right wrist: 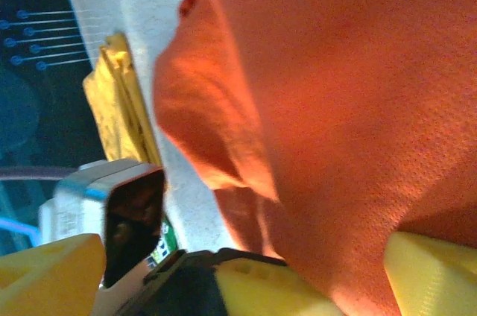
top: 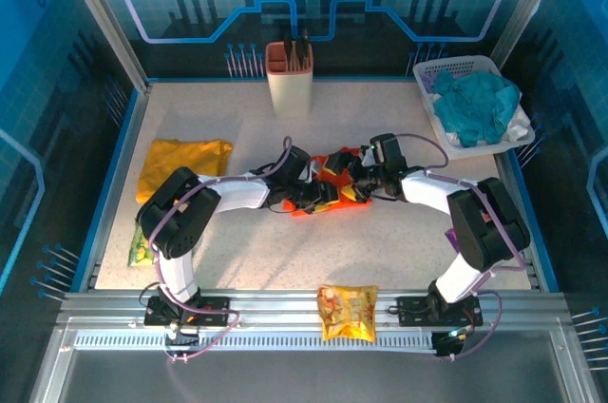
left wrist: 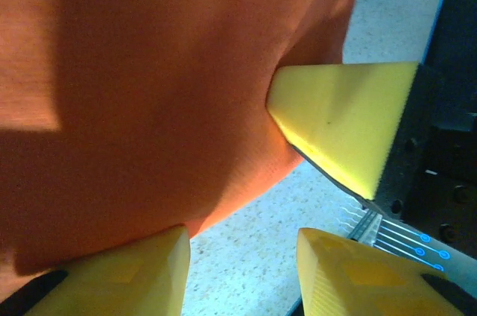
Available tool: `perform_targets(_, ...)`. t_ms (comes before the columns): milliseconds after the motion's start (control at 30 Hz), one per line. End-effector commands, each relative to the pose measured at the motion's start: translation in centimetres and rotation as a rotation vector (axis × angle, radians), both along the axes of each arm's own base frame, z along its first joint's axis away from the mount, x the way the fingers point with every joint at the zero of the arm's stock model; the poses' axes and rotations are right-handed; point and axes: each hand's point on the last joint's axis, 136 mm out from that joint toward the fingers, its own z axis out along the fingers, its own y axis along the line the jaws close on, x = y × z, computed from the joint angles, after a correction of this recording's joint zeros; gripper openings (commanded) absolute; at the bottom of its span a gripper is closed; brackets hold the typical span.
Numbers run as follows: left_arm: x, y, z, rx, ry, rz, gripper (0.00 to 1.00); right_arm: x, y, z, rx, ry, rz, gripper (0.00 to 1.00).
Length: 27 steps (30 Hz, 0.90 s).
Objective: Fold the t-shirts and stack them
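The orange t-shirt (top: pixel 334 167) lies crumpled at the table's middle, and both grippers meet at it. The left gripper (top: pixel 318 196) comes in from the left. In the left wrist view the left gripper (left wrist: pixel 242 238) is open, bare table shows between its fingertips, and the orange t-shirt (left wrist: pixel 149 92) drapes over its left finger. The right gripper (top: pixel 356 180) reaches in from the right. Seen by the right wrist camera, the right gripper (right wrist: pixel 242 253) stands wide open with the orange t-shirt (right wrist: pixel 350 107) lying between its fingers. The mustard yellow t-shirt (top: pixel 183 163) rests folded at the left.
A white basket (top: pixel 494 144) with a teal cloth (top: pixel 478 104) stands at the back right. A beige holder (top: pixel 289 80) with tools is at the back centre. One snack packet (top: pixel 348 311) lies on the front rail, another (top: pixel 141 249) by the left arm.
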Motion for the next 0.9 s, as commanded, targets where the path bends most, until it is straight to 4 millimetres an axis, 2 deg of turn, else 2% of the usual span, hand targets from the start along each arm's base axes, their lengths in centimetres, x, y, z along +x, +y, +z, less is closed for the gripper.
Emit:
perform_targets(0, -0.2, 1.4, -2.0, 0.064, 0.021, 0.025, 0.43, -0.8, -0.4, -2.8, -0.036, 0.05, -0.017, 0.96)
perform_targets(167, -0.9, 3.1, -3.6, 0.056, 0.074, 0.062, 0.42, -1.6, -1.3, -4.9, -0.083, 0.084, -0.019, 0.96)
perform_targets(333, -1.8, 5.6, -5.6, 0.064, 0.145, 0.114, 0.42, -1.8, -1.9, -5.4, -0.096, 0.083, -0.008, 0.95)
perform_targets(467, -1.9, 7.5, -6.1, 0.044, 0.187, 0.171, 0.42, -1.8, -2.0, -5.1, -0.104, 0.067, 0.009, 0.95)
perform_targets(567, -1.7, 8.6, -5.3, 0.025, 0.199, 0.198, 0.42, -1.7, -1.8, -4.6, -0.099, 0.05, 0.027, 0.95)
perform_targets(667, -1.0, 9.8, -3.2, 0.015, 0.171, 0.203, 0.43, -1.3, -1.1, -3.5, -0.088, 0.019, 0.066, 0.96)
perform_targets(867, 0.0, 15.2, 0.8, 0.164, 0.081, 0.207, 0.47, -0.9, -0.8, -1.7, -0.112, -0.024, 0.1, 0.97)
